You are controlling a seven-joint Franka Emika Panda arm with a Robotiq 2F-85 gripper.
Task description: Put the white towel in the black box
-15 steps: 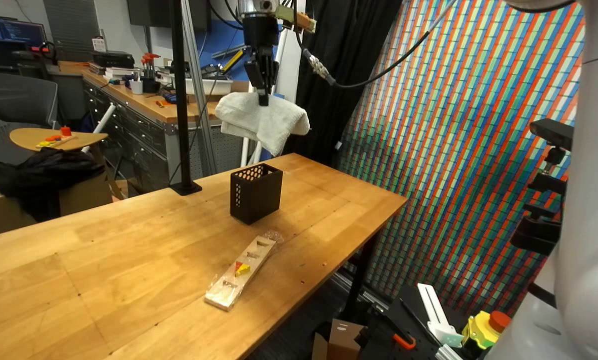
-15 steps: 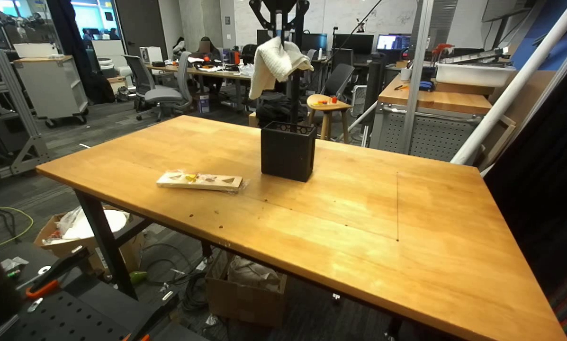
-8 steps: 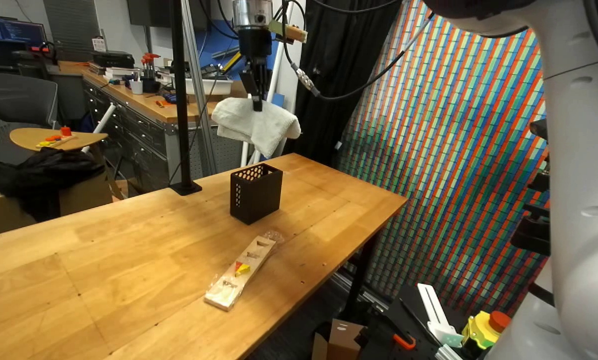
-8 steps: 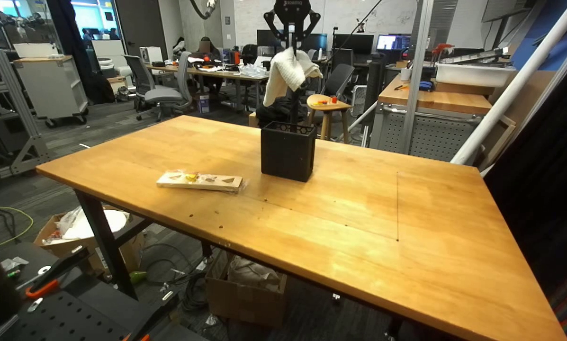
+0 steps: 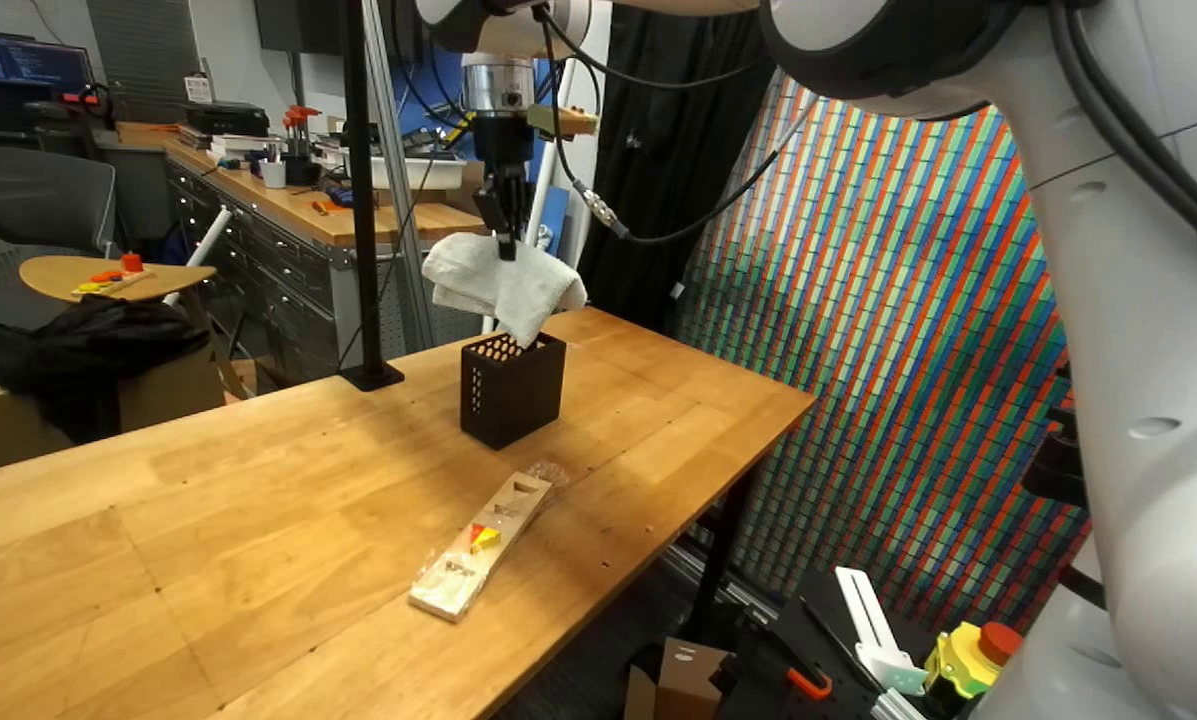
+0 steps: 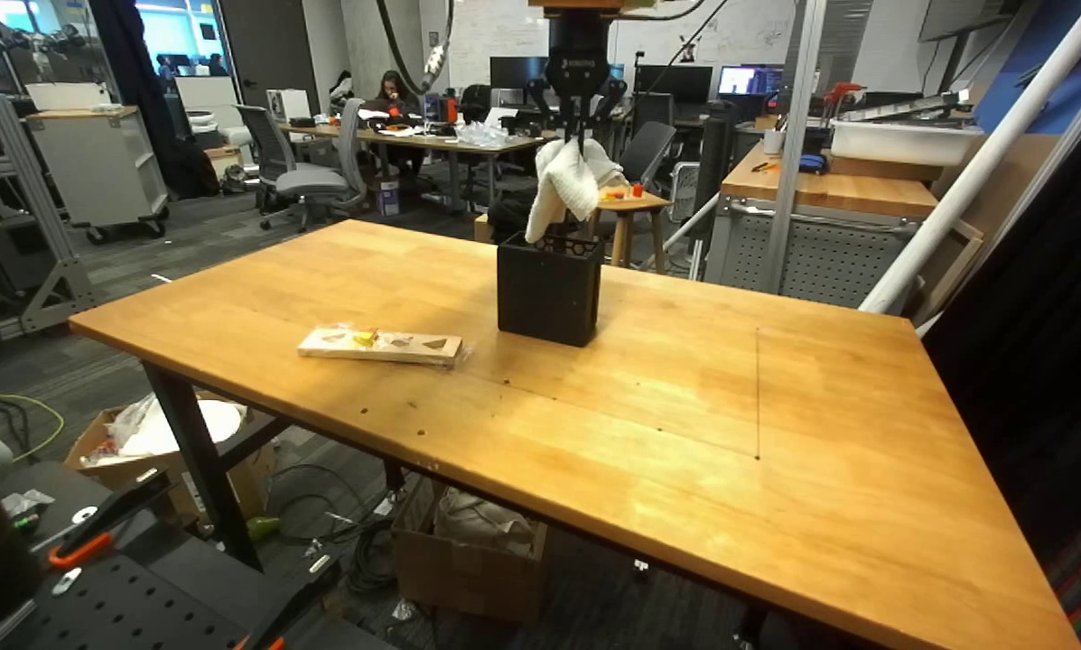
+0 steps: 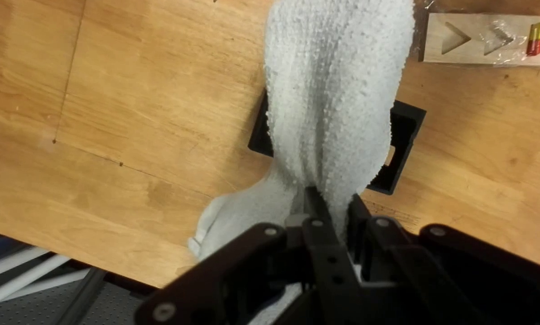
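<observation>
My gripper (image 5: pixel 507 250) is shut on the white towel (image 5: pixel 538 295), pinching it near its middle so that rumpled folds droop on both sides. Below the towel the black box (image 5: pixel 513 395) stands upright on the table, its open top facing up. In an exterior view the lowest corner of the towel (image 6: pixel 565 185) overlaps the rim of the box (image 6: pixel 549 293); whether they touch I cannot tell. Seen from the wrist, the towel (image 7: pixel 337 81) runs out from between the fingertips of the gripper (image 7: pixel 334 195) and covers the middle of the box (image 7: pixel 409 110), leaving both its ends visible.
A pale wooden strip in clear wrap (image 5: pixel 478 550), with red and yellow marks, lies near the box on the wooden table (image 5: pixel 288 500). A black post (image 5: pixel 366 300) rises from the far table edge. The cable (image 5: pixel 698 235) hangs beside the arm.
The gripper has come down with the towel and shifted sideways, from well above the box to just over its opening. Box and wooden strip have stayed put.
</observation>
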